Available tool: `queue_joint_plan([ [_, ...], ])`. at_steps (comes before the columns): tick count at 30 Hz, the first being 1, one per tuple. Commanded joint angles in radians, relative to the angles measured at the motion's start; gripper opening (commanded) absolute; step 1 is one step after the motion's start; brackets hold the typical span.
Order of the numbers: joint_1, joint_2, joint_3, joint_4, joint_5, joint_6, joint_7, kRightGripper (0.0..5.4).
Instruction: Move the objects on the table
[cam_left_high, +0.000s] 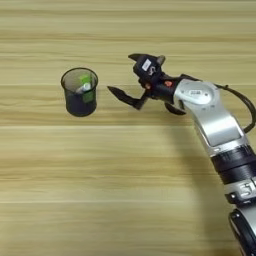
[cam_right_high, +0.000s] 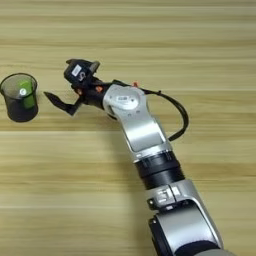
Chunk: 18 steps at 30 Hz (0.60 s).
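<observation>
**Open gripper beside the mesh cup, green block inside**

The bright green rectangular block (cam_left_high: 86, 87) sits in the black mesh cup (cam_left_high: 79, 93), left of centre in the left eye view; it leans against the cup's far wall with a separate white object in front of it. No tape ring and no pen can be seen anywhere on the light-wood table (cam_left_high: 100, 190); whether either lies lower in the cup cannot be told through the mesh.

The block looks rigid and light, probably smooth-faced, so it should neither crush nor sag, though it could slip from a shallow pinch. The best hold would seem to be across its two broad flat faces, near the upper end that sits below the rim. The cup itself looks light enough to tip or slide if a finger catches its edge.

The right gripper (cam_left_high: 134, 79) hangs just right of the cup, not touching it. Its two black fingers are spread wide and hold nothing: one points left toward the cup, the other sits higher in the frame. The silver forearm (cam_left_high: 212, 117) runs down toward the lower right corner, wrist bent left, with a black cable looping off its right side.
</observation>
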Motion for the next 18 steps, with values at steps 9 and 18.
queue_joint_plan([
  [9, -0.002, 0.012, -0.174, 0.052, 0.031, -0.124, -0.257, 5.36],
  [18, 0.005, 0.053, -0.244, 0.233, 0.063, -0.160, -0.393, 5.36],
])
